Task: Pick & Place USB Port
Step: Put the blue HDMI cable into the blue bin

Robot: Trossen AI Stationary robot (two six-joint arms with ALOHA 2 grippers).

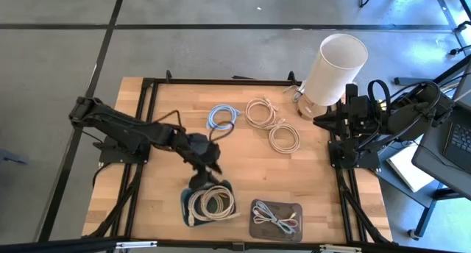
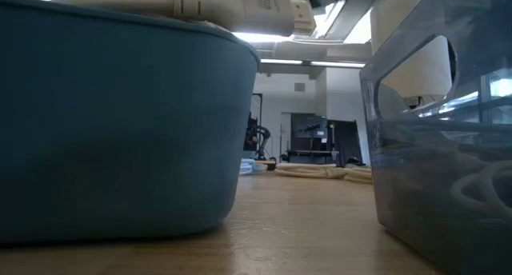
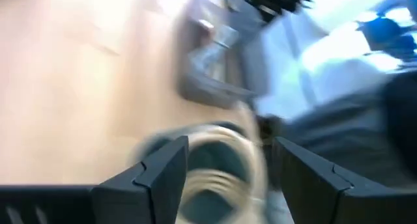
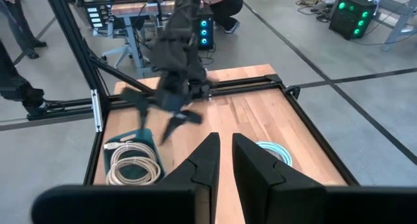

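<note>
Overhead, my left pincer (image 1: 204, 170) hangs just above the far edge of the blue bin (image 1: 187, 212), where a coiled beige USB cable (image 1: 211, 202) lies. My own left wrist camera tells what that view cannot: my two fingers (image 3: 163, 175) stand spread apart with nothing between them, the coil (image 3: 221, 165) showing in the gap beneath. That picture is smeared, so past the coil I make out only a grey shape on the wood and cannot say what it is.

My right pincer (image 1: 322, 120) waits at the table's right edge, beside the white cylinder (image 1: 333, 68). Its wrist view shows its fingers (image 4: 207, 164) nearly touching, a thin slit between them, holding nothing. From there I also see my left pincer (image 4: 159, 113) across the table, splayed above the bin (image 4: 109, 160), and a light blue cable coil (image 4: 277, 152) partly hidden behind my right fingers. A crouching person (image 4: 225, 6) and another person's legs (image 4: 16, 61) show beyond the table.

Only the high view gives the whole table: the light blue coil (image 1: 221, 117), two beige coils (image 1: 260, 111) (image 1: 284, 137), and a grey tray (image 1: 256, 227) with a thin white cable (image 1: 278, 220).

At table height the bin's wall (image 2: 120, 123) fills half the picture, a USB plug (image 2: 240, 7) poking over its rim; the clear grey tray (image 2: 448, 147) is cut off at right.
</note>
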